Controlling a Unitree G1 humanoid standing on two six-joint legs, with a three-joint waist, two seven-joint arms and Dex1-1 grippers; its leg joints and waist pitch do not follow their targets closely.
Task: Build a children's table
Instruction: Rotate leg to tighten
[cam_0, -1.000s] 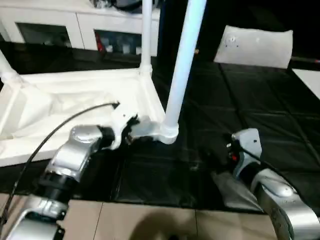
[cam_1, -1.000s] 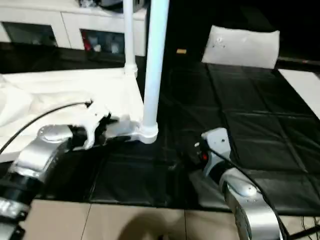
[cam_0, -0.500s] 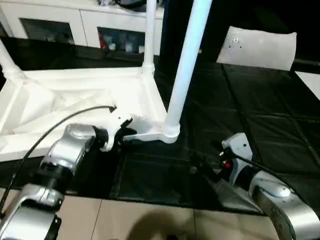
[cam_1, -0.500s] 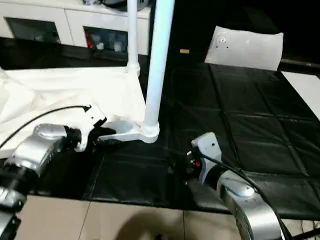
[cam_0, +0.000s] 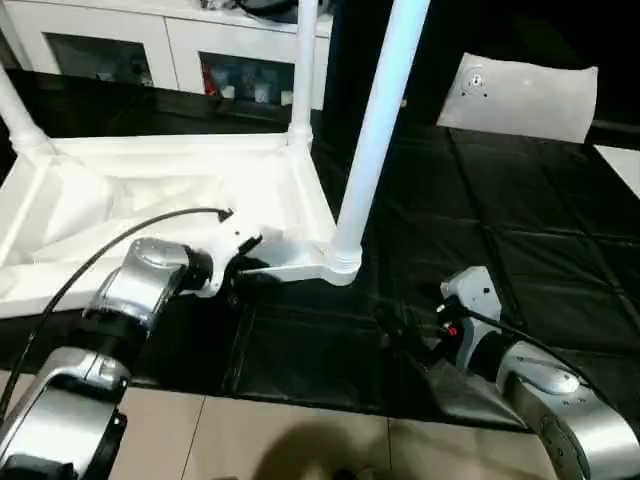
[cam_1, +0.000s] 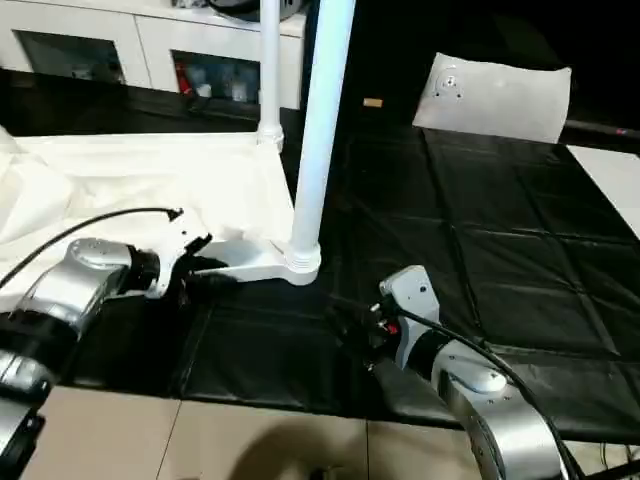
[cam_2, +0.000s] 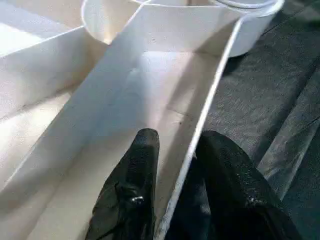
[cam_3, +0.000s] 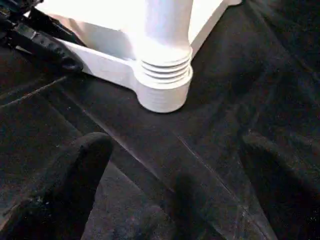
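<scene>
In the head views, the children's table (cam_0: 150, 190) lies upside down on the black mat (cam_0: 500, 230), near leg (cam_0: 380, 130) upright in its corner socket (cam_0: 342, 262).

Left wrist view: the left gripper (cam_2: 175, 170) straddles the table's side rim (cam_2: 200, 125), one finger on each side.

Right wrist view: the right gripper (cam_3: 175, 165) hangs wide open over the mat, holding nothing.

Table top (cam_0: 150, 200) lies underside up on the mat (cam_0: 480, 250), legs (cam_0: 380, 130) standing up from its corner sockets. Left end effector (cam_2: 172, 200) straddles the top's near rim, one finger (cam_2: 135, 185) inside, the other outside, corner socket (cam_0: 343, 265) just right of it. Right end effector (cam_3: 170, 200) hangs over mat right of and nearer than that socket, apart from it. Cabinet (cam_0: 130, 60) behind the top; panel (cam_0: 520, 95) far behind right end effector.
</scene>
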